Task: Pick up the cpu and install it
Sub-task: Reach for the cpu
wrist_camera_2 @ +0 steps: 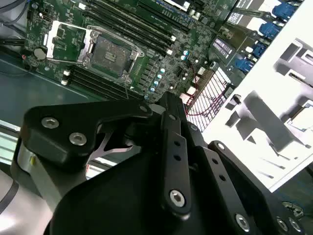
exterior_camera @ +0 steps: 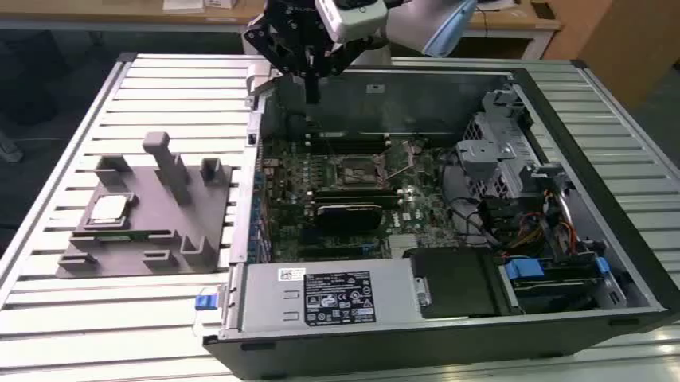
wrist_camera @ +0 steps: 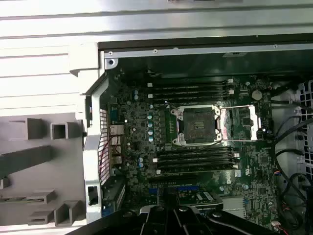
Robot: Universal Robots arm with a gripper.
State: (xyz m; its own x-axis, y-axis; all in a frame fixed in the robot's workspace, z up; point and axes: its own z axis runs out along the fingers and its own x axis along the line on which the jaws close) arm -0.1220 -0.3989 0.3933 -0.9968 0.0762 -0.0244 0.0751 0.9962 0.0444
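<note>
The cpu (exterior_camera: pixel 110 208), a small silvery square chip, lies in a recess of the grey holder block (exterior_camera: pixel 149 239) on the table, at the exterior view's left of the open computer case. My gripper (exterior_camera: pixel 311 97) hangs above the case's far left corner, well away from the cpu, its fingers shut with nothing between them. The motherboard's cpu socket (exterior_camera: pixel 356 169) is empty, and its metal load plate (wrist_camera: pixel 242 125) is swung open beside the socket (wrist_camera: pixel 198 125). In the second wrist view the black gripper (wrist_camera_2: pixel 167 98) linkage covers the foreground, with the socket (wrist_camera_2: pixel 108 51) beyond it.
Long black memory slots (wrist_camera: pixel 193 89) flank the socket on both sides. A drive cage and cable bundle (exterior_camera: pixel 510 183) fill the case's right side in the exterior view, and a power supply (exterior_camera: pixel 330 296) sits at its near edge. The case stands on a slatted metal table (exterior_camera: pixel 64 318).
</note>
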